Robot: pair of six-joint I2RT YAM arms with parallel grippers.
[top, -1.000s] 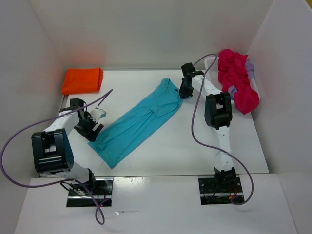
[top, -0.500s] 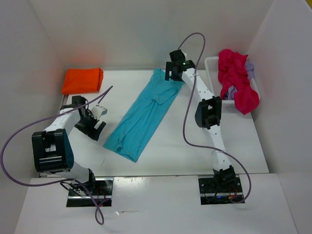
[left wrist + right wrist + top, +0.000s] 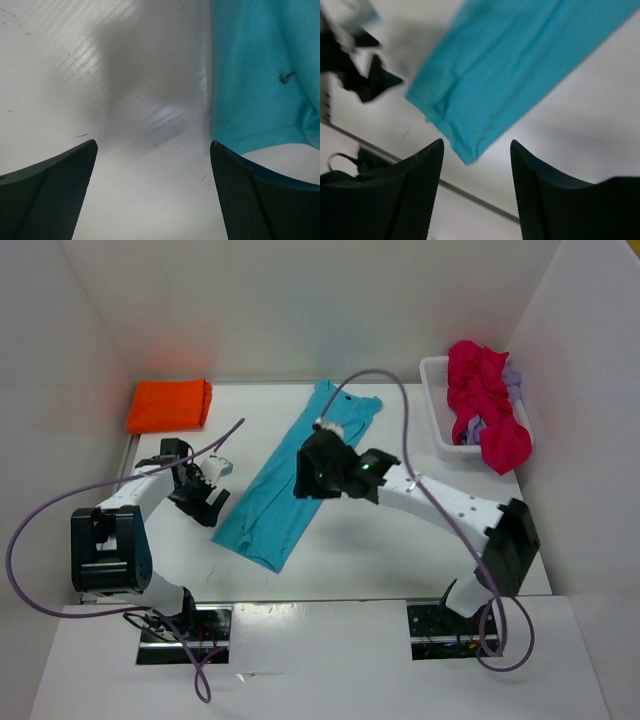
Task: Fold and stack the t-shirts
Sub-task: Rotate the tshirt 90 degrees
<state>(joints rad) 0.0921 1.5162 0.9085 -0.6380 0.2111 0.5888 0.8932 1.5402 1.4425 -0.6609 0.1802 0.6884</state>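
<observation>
A turquoise t-shirt point(image 3: 268, 508) lies folded into a long strip, running from the back centre to the front left of the table. My right gripper point(image 3: 312, 472) hovers above the strip's middle, open and empty; in the right wrist view the gripper point(image 3: 476, 145) looks down at the shirt's point(image 3: 520, 65) near corner. My left gripper point(image 3: 207, 496) sits low just left of the strip, open and empty point(image 3: 152, 150), with the shirt's edge point(image 3: 255, 75) by its right finger. An orange t-shirt point(image 3: 168, 405) lies folded at the back left. Magenta point(image 3: 487, 415) and lavender point(image 3: 513, 380) t-shirts fill the basket.
The white mesh basket point(image 3: 436, 390) stands at the back right against the wall. White walls enclose the table on three sides. The left arm's purple cable point(image 3: 150, 475) loops over the table's left part.
My right arm has let go of the shirt's far end and swung forward over its middle. The shirt now lies straighter. The left gripper has edged towards the strip.
</observation>
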